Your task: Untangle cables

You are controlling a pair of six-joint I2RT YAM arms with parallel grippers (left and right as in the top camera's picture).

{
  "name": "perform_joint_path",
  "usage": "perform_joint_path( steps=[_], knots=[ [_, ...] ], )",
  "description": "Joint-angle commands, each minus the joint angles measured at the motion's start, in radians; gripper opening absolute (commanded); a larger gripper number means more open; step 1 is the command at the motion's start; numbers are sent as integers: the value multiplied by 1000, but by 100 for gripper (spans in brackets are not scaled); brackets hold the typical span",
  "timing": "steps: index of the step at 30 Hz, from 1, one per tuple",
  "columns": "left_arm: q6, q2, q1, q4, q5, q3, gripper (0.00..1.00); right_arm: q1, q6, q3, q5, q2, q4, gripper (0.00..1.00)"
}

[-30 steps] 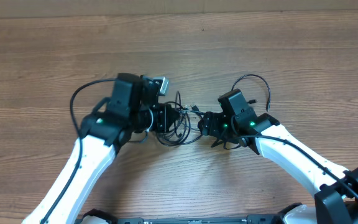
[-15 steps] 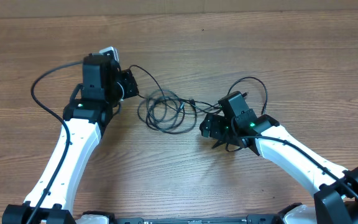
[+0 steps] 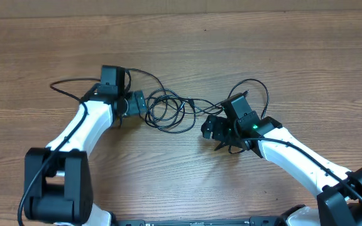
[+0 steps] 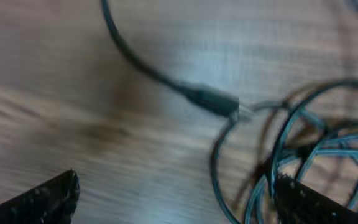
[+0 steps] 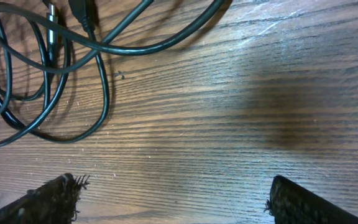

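The cables (image 3: 166, 113) lie as a tangle of thin black loops on the wooden table, between my two arms. One strand runs up-left from the loops, and a small plug (image 3: 194, 102) points right. My left gripper (image 3: 138, 103) is open at the left edge of the loops. In the blurred left wrist view, the left gripper (image 4: 176, 205) shows wood between its fingers, the cables (image 4: 309, 146) cross over its right finger (image 4: 316, 205), and a plug (image 4: 216, 102) lies above. My right gripper (image 3: 208, 129) is open just right of the tangle. The right gripper (image 5: 179, 199) spans bare wood, with the cables (image 5: 48, 74) at upper left.
A thicker black arm cable (image 3: 68, 84) trails left from my left wrist. Another arm cable (image 3: 259, 85) arcs above my right wrist. The table's far edge (image 3: 168, 12) runs along the top.
My left gripper went from shut to wide open and let go of the cable after dragging it left. It then moved back down-right to the loops. The right gripper opened wider and hardly moved.
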Motion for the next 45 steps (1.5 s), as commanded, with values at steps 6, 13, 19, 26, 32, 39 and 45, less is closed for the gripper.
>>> perform_joint_path(
  steps=[6, 13, 19, 26, 32, 39, 45],
  knots=[
    [-350, 16, 2, -126, 203, 8, 84, 4, 3, -6, 40, 1, 6, 99],
    [-745, 16, 2, -95, 130, 8, 81, 4, 3, -6, 40, 1, -1, 99],
    [-711, 20, 2, -40, 108, 8, 80, 4, 3, -7, 40, 2, -16, 100],
    [-712, 22, -3, -40, 136, 8, 44, 4, 3, -8, 40, 2, -17, 100],
    [-711, 29, -37, -44, 131, 8, 52, 4, 3, -8, 40, 2, -17, 100],
    [-681, 131, -43, -100, 106, 56, 50, 5, 4, -8, 35, 2, -17, 100],
    [-652, 245, -44, -229, 82, 204, 44, 5, 4, -8, 29, 3, -17, 100]
  ],
)
